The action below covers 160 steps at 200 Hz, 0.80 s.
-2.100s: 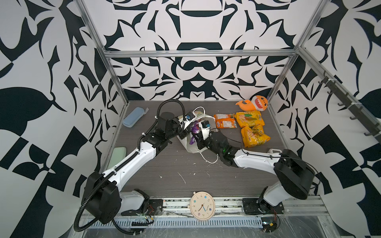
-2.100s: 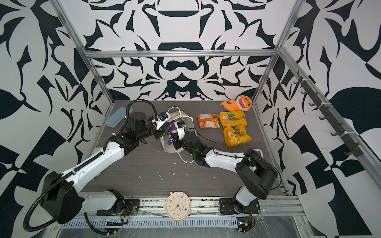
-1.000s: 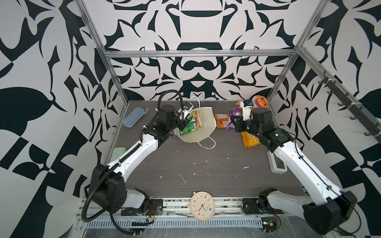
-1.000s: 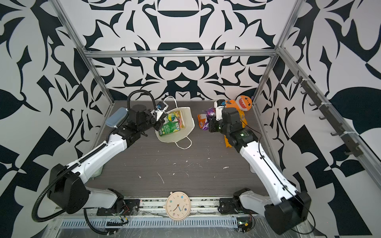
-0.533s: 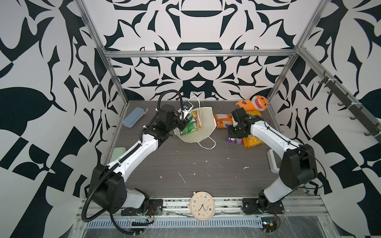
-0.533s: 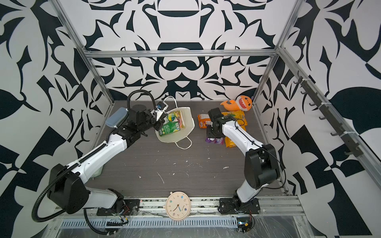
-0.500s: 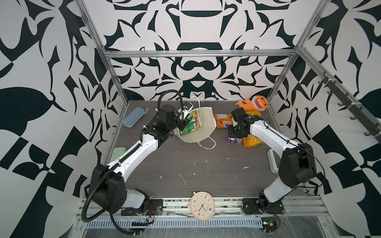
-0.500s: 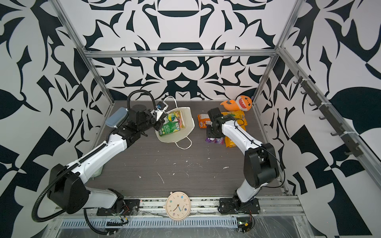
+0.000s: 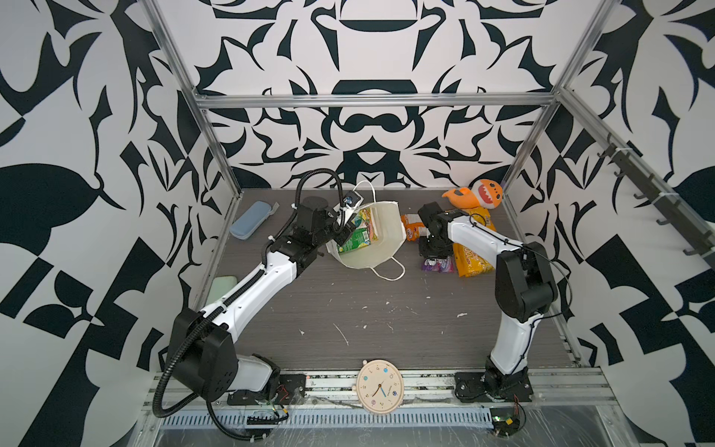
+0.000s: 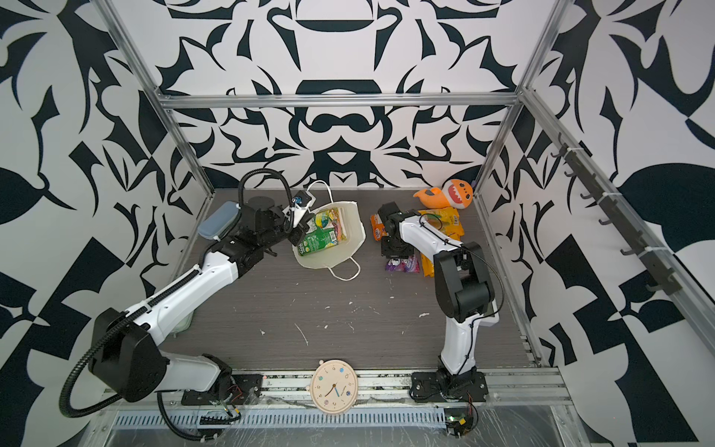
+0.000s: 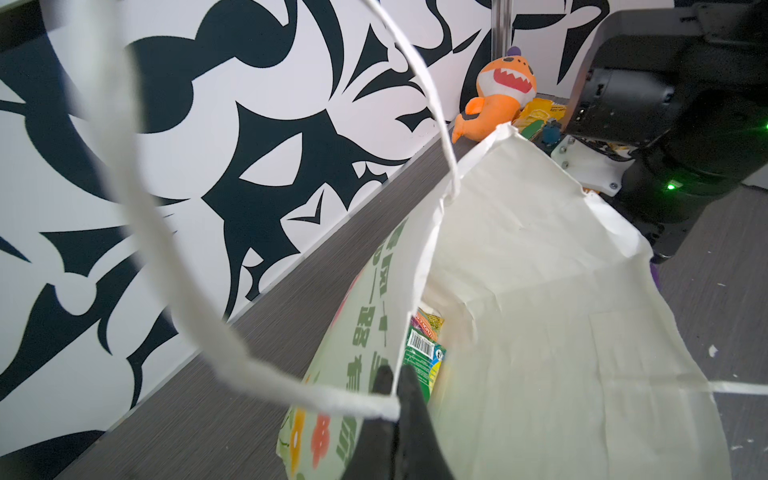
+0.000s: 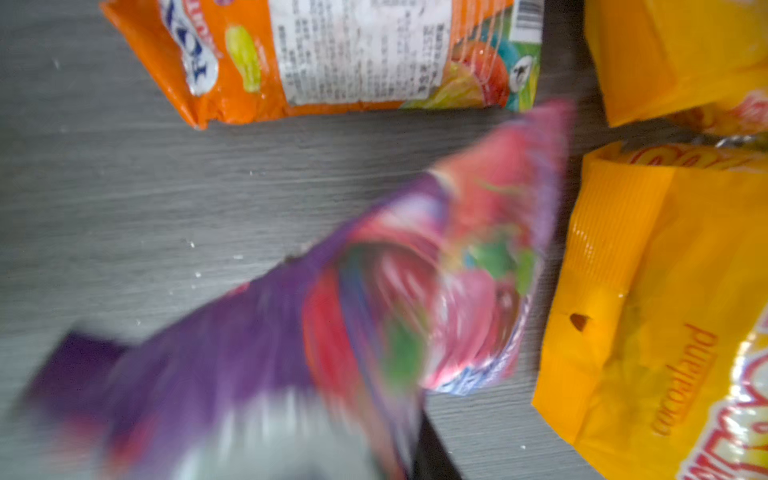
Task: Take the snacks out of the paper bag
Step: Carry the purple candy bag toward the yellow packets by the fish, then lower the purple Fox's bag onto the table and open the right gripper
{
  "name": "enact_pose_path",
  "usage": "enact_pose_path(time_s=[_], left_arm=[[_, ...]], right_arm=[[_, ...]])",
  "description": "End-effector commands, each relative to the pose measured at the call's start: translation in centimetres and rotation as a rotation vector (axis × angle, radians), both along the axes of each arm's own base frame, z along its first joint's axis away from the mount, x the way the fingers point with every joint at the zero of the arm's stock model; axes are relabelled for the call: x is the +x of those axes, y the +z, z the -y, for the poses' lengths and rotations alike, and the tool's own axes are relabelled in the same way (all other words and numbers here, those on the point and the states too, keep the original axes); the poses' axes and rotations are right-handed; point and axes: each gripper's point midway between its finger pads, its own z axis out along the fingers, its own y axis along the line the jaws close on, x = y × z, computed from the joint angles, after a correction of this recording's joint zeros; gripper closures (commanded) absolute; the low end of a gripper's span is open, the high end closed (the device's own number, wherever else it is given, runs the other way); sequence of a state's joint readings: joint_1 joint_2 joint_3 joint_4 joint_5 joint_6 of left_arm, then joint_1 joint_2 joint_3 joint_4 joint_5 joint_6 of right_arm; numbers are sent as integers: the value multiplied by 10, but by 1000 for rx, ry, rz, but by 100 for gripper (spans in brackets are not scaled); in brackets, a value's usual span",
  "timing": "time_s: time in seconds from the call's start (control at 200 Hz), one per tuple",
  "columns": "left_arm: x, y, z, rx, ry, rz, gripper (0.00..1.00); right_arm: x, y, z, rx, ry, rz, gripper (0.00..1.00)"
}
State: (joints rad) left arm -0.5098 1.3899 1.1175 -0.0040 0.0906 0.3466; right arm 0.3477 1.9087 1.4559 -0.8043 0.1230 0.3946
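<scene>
top views: counted four snacks out on the table by the right gripper (image 9: 435,251): purple packet (image 9: 437,265) directly beneath it, orange packet (image 9: 410,230) on its bag side, yellow packets (image 9: 470,259) on its other side. could not tell whether its jaws stood apart or together. found green packet (image 10: 319,236) plus at least one more inside the paper bag (image 10: 354,232), just past the left gripper (image 10: 298,234); judged task past halfway.

left wrist: saw left gripper pinched together on the bag's rim; noted green chinese characters on the bag, barcode on green packet.

right wrist: read "fox" logo on orange packet; found purple packet too blurred to read.
</scene>
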Motion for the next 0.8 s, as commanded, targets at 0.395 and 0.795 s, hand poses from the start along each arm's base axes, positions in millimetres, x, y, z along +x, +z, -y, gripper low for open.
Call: enact_pose_path(time_s=[0.395,0.795], left_arm=[[-5,7,-6,-11,6,14,100],[-8,10,-7,-11,4,24,100]], right_arm=[[8,61,-20,233,-23,200,84],[4,-9,-9,186,-74,94,99]])
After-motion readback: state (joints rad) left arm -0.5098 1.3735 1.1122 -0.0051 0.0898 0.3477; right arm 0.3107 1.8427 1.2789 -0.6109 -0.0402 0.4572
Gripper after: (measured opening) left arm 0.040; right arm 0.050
